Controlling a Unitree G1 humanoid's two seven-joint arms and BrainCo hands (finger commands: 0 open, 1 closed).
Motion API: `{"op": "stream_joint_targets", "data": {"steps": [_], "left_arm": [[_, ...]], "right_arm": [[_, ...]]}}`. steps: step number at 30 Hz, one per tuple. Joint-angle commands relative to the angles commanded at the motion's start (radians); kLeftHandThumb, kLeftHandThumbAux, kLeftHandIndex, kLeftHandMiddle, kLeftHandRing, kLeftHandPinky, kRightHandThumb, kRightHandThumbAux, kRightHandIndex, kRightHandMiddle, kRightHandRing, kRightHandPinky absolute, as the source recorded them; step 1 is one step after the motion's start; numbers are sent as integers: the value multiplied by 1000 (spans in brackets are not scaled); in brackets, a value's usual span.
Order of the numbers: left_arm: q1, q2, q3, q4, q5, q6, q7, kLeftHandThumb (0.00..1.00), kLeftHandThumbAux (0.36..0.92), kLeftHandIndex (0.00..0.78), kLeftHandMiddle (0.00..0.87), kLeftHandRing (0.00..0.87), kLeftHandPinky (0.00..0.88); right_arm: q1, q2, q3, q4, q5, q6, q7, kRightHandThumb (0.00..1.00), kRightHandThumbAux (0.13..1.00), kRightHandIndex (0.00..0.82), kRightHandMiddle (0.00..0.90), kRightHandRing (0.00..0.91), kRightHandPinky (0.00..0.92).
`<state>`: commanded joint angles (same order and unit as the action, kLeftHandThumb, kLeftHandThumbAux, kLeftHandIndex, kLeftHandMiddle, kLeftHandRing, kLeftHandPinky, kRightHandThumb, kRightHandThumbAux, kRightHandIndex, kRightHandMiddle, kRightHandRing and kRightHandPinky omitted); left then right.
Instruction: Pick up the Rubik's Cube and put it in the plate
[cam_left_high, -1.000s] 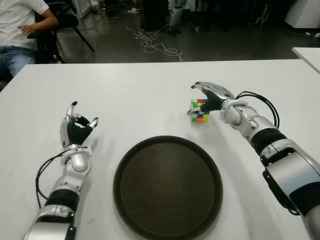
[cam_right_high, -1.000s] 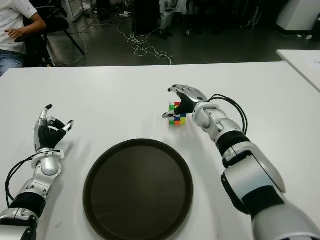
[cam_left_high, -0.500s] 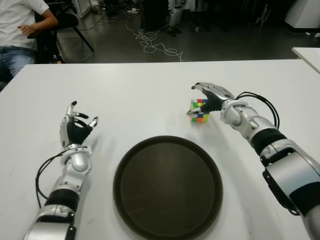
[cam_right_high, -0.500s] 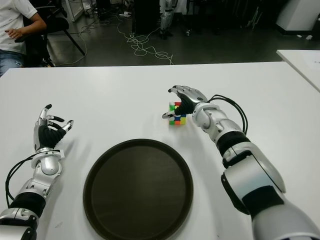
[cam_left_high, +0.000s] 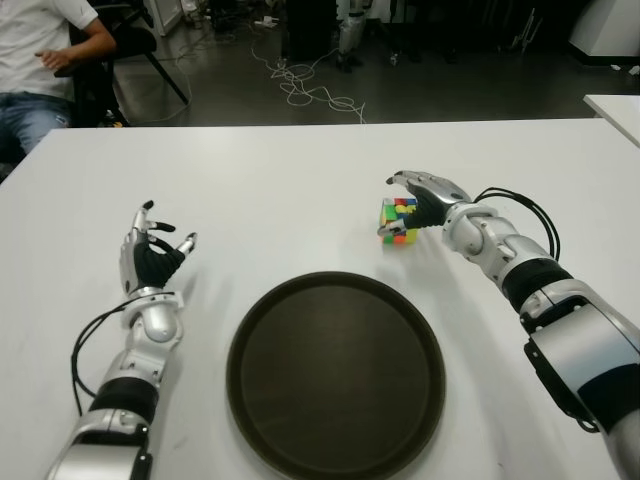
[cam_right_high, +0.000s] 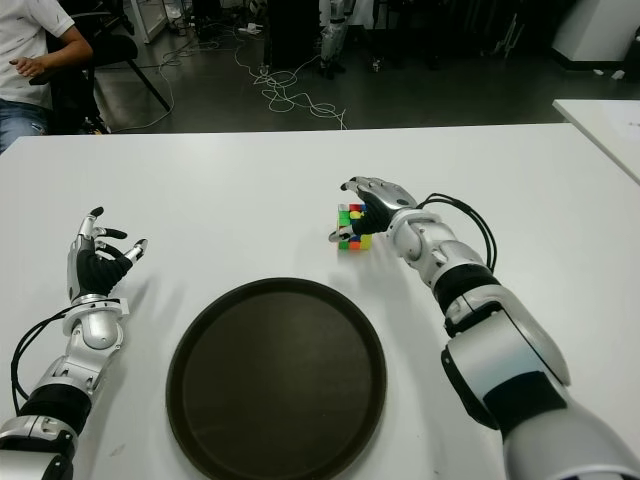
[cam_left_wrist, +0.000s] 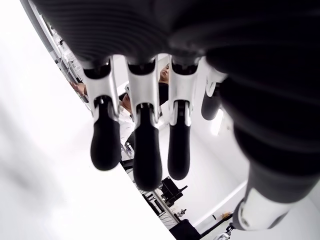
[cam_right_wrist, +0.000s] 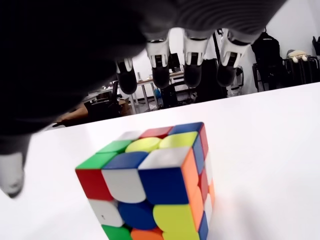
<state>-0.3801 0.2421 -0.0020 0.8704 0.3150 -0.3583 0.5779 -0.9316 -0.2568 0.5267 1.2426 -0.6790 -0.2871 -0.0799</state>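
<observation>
Fingers (cam_right_wrist: 192, 70) of the right hand (cam_left_high: 425, 192) arch over the cube (cam_left_high: 398, 220) without closing on it; the wrist view shows four tips hanging above and beyond its top face, with the thumb out to one side, so nothing is held. The cube sits on the table (cam_left_high: 300, 180), just past the far rim of the plate (cam_left_high: 336, 372) and a little to the right. To grasp it well, the hand probably needs to drop lower so the fingertips press the far face while the thumb meets the near one, squarely on flat sides rather than on a corner, which could twist the cube free. A firm pinch should come before any lift. The left hand (cam_left_high: 150, 256) shows well left of the plate, fingers spread and empty.
</observation>
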Motion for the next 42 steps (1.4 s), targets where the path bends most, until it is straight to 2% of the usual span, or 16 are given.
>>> {"op": "stream_joint_targets", "data": {"steps": [2,7,13,18,20,25,28,32,36,38,39,40,42], "left_arm": [[-1,0,1,3,-4,-6,-6,0,731,0,460,713,717],[-1,1,2,5,-4,-13,-7,0,731,0,444,682,676],[2,1,2,4,-2,-17,-3,0,737,0,335,579,597],[1,1,1,3,3,-6,3,1,736,0,315,555,581],[0,0,1,3,3,-3,3,3,736,0,323,567,595],[-1,-1,5,4,-3,-2,-2,2,716,0,444,679,705],[-1,1,6,6,-4,-2,-3,3,716,0,520,719,741],[-1,2,5,5,0,3,-1,2,719,0,559,747,763],[-1,2,5,4,-1,8,-3,0,718,0,496,702,710],[-1,3,5,5,-2,11,-7,0,718,0,430,653,666],[-1,3,4,6,-2,11,-9,0,718,0,340,528,559],[-1,3,4,7,-3,11,-10,0,720,0,281,448,507],[-2,4,5,8,-3,7,-11,0,725,0,236,392,477]], "right_arm": [[1,1,0,2,2,-1,2,0,478,0,0,0,0],[4,3,1,5,3,0,1,0,454,0,0,0,0],[9,6,2,5,2,4,-10,0,476,0,0,0,0],[9,8,-1,4,8,6,-2,0,475,0,0,0,0],[10,10,-3,5,10,6,0,0,480,0,0,0,0],[12,13,-6,7,14,4,3,0,503,0,0,0,0],[13,14,-9,8,17,3,6,0,489,0,0,0,0],[15,17,-8,7,16,8,9,0,486,0,0,0,0],[15,18,-8,6,15,11,12,0,491,0,0,0,0],[15,19,-8,6,16,11,15,0,489,0,0,0,0],[15,19,-9,5,17,11,16,0,483,0,0,0,0],[15,20,-10,5,18,11,17,0,477,0,0,0,0],[15,20,-10,5,19,11,16,0,469,0,0,0,0]]}}
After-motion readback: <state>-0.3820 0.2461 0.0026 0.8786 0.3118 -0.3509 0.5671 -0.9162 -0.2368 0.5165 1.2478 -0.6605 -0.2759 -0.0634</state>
